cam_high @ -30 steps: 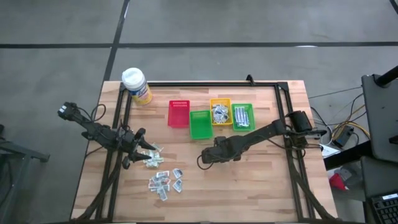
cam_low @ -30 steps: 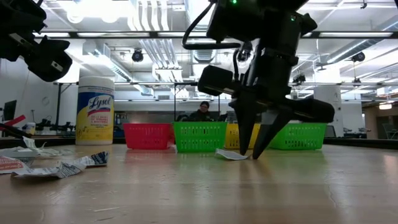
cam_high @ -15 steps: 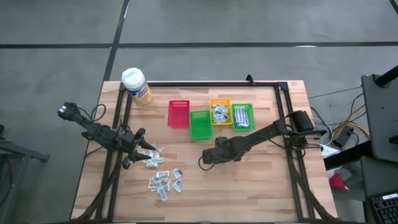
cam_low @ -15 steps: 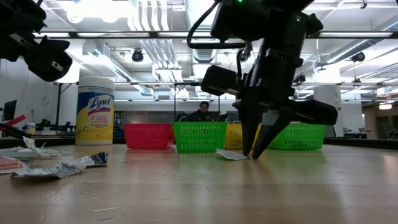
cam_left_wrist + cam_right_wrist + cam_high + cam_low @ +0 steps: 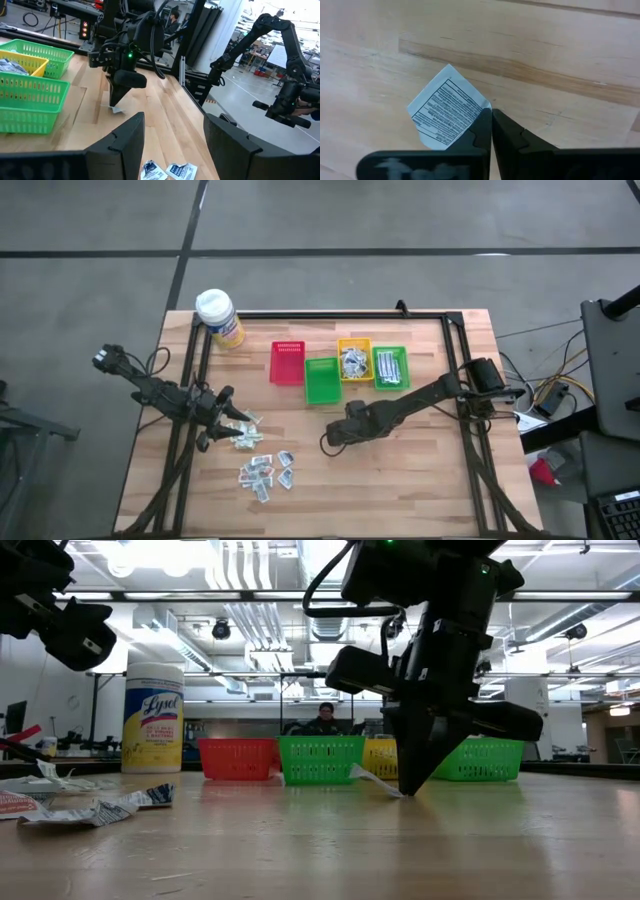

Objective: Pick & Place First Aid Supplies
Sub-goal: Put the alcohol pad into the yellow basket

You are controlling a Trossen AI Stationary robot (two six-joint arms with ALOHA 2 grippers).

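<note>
Your right pincer [image 5: 491, 119] pinched a printed white packet [image 5: 447, 107] at frame centre on the bench [image 5: 400, 480]; your left pincer [image 5: 212, 423] stood spread, lower left

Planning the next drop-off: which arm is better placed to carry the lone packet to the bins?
Right. The right gripper is already shut on the packet's corner, near the bins. The left gripper hangs open by the packet pile.
</note>
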